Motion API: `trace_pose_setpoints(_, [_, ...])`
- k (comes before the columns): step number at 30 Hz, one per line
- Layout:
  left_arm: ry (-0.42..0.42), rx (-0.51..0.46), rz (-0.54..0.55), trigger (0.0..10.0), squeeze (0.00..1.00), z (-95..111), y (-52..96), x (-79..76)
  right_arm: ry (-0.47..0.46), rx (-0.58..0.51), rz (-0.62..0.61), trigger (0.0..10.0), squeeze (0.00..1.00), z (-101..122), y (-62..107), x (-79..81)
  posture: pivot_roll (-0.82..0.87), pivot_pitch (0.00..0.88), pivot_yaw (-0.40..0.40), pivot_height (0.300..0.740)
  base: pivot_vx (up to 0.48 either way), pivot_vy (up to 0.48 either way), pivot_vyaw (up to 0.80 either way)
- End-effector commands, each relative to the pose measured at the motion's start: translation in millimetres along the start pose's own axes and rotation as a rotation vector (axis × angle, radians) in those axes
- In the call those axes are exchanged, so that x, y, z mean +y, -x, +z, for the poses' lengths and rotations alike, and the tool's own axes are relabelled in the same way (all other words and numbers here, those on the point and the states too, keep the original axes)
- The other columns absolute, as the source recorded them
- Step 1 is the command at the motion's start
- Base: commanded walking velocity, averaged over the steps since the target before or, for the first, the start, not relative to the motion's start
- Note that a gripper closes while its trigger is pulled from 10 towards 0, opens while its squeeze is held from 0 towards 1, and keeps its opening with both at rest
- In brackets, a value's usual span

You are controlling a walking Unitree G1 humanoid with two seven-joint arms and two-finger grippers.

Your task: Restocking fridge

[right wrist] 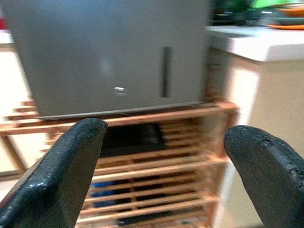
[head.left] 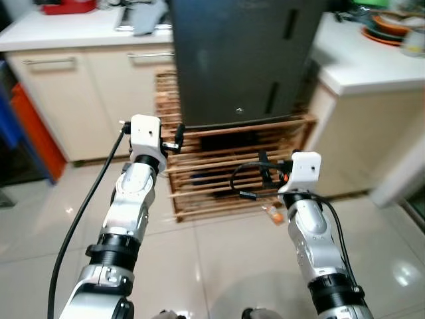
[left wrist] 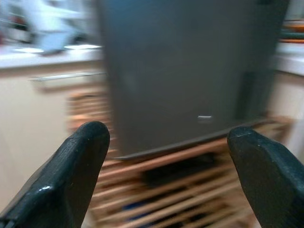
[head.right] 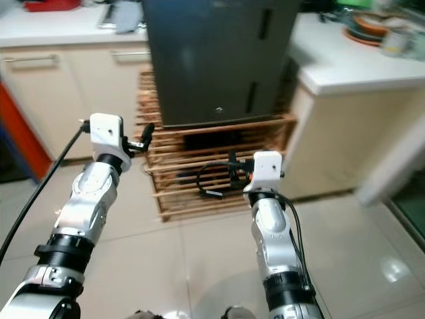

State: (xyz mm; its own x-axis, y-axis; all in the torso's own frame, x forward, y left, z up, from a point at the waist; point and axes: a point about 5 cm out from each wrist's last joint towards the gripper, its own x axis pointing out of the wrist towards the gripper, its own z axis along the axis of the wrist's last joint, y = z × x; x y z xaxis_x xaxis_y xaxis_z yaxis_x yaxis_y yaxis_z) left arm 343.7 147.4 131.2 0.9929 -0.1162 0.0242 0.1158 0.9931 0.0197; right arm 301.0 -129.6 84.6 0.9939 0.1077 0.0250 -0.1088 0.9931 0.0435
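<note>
From the head views the closed dark fridge (head.left: 246,60) stands on a wooden rack (head.left: 232,166) ahead, both arms raised toward it, while the wrist views show the left gripper (left wrist: 171,166) and right gripper (right wrist: 166,161) spread apart and empty, so this looks like the approach, with reaching the door handle next.

Both silver arms raised forward, elbows bent, wrists level. Left gripper (left wrist: 166,175) held higher and further out, fingers (left wrist: 71,175) spread wide apart, nothing between. Right gripper (right wrist: 164,171) lower, nearer the body, fingers (right wrist: 66,171) also spread wide, holding nothing.
</note>
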Motion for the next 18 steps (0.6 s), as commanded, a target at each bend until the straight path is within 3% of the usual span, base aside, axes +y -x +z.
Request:
trace_pose_setpoints(1, [0.052, 0.052, 0.009, 10.0, 0.0, -12.8, 3.8, 2.7, -0.002, -0.016, -0.016, 10.0, 0.0, 3.2, 1.4, -4.6, -0.1, 0.0, 0.039, 0.74, 0.0, 0.0, -0.8])
trace_pose_setpoints(3, [0.093, 0.084, 0.03, 10.0, 0.0, -20.8, 7.7, 7.4, -0.022, 0.003, -0.048, 10.0, 0.0, -0.7, 4.0, -11.3, -0.1, 0.0, 0.041, 0.74, 0.0, 0.0, -0.8])
trace_pose_setpoints(6, [0.078, 0.09, -0.005, 10.0, 0.0, -26.1, 11.5, 5.7, -0.026, 0.021, -0.102, 10.0, 0.0, -5.2, 8.0, -24.6, -0.11, 0.0, 0.049, 0.74, 0.0, 0.0, -0.8])
trace_pose_setpoints(9, [0.085, 0.07, -0.07, 10.0, 0.0, -24.3, 9.6, -0.2, -0.017, 0.027, -0.133, 10.0, 0.0, -6.0, 10.2, -31.6, -0.12, 0.0, 0.061, 0.74, 0.0, 0.0, 0.0])
trace_pose_setpoints(11, [0.085, 0.039, -0.091, 10.0, 0.0, -19.4, 6.7, -2.7, -0.002, 0.023, -0.143, 10.0, 0.0, -5.7, 11.3, -34.4, -0.13, 0.0, 0.073, 0.74, 0.48, 0.0, 0.0])
trace_pose_setpoints(18, [0.048, 0.004, -0.146, 10.0, 0.0, -11.1, -1.4, -13.1, 0.006, 0.025, -0.189, 10.0, 0.0, -5.3, 9.6, -44.7, -0.15, 0.0, 0.078, 0.74, 0.48, 0.0, -0.8])
